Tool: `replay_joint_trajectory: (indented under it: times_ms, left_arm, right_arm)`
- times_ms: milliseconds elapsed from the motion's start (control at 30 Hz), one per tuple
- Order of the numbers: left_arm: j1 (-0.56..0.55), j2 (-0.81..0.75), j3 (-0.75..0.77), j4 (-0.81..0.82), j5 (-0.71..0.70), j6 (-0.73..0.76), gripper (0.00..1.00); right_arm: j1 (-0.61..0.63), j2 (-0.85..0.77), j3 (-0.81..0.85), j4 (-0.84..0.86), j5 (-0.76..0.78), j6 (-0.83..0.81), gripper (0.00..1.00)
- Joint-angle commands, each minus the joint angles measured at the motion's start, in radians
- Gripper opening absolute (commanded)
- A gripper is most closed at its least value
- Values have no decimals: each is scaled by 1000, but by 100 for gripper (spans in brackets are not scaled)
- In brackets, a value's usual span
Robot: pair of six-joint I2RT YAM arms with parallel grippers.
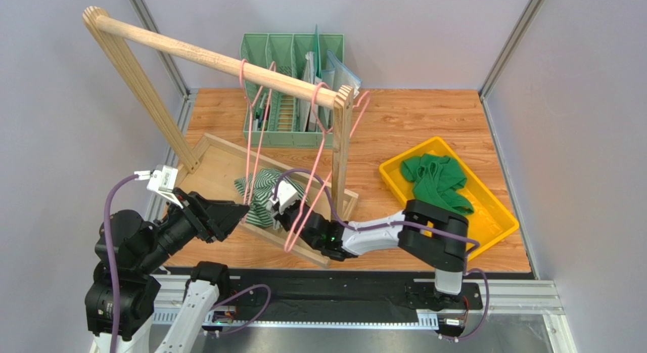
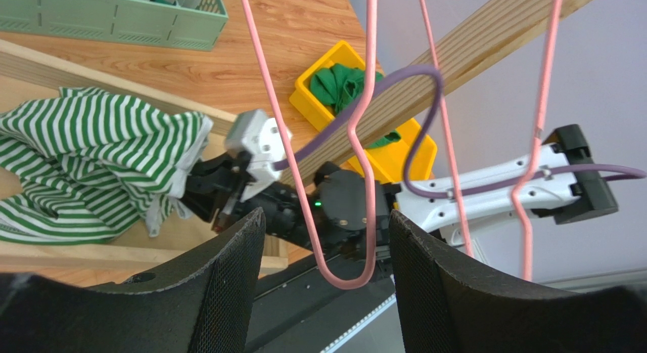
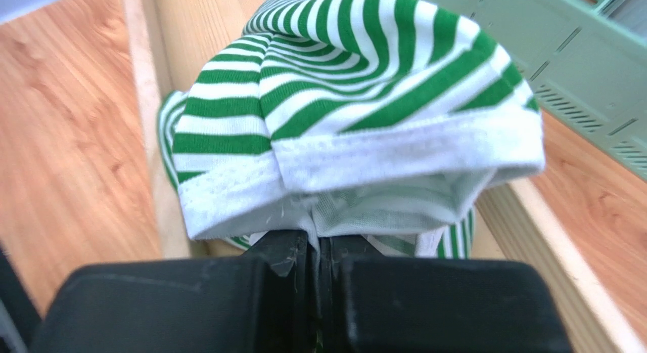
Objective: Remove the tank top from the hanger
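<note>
The green-and-white striped tank top (image 1: 257, 192) lies bunched on the wooden rack's base board (image 1: 216, 157). My right gripper (image 1: 282, 206) is shut on its white hem; in the right wrist view the cloth (image 3: 357, 80) bulges above the closed gripper (image 3: 319, 243). My left gripper (image 1: 241, 210) is open just left of the top. In the left wrist view the bare lower loop of a pink hanger (image 2: 345, 273) hangs between the open gripper's (image 2: 326, 220) fingers, untouched. The top (image 2: 83, 163) lies left of the hanger wires there.
Two pink hangers (image 1: 254, 118) hang from the wooden rail (image 1: 220, 62). The rack's right post (image 1: 342, 152) stands beside the right arm. A green file organiser (image 1: 292, 91) is behind. A yellow tray (image 1: 493, 216) holding green cloth (image 1: 437, 178) sits at the right.
</note>
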Motion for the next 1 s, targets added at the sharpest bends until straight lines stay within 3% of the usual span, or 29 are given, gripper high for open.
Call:
replay_joint_trajectory:
  times_ms: [0, 400, 633, 967]
  left_arm:
    - [1, -9, -13, 38, -8, -15, 66]
    - [1, -9, -19, 44, -6, -19, 66]
    - [1, -8, -13, 42, -8, -10, 66]
    - [1, -6, -30, 56, -8, -1, 66]
  right_arm:
    - [15, -131, -52, 55, 33, 11, 0]
    - [101, -240, -149, -28, -55, 63, 0]
    - [236, -259, -154, -93, -3, 23, 0]
    - [351, -432, -244, -296, 39, 23, 0]
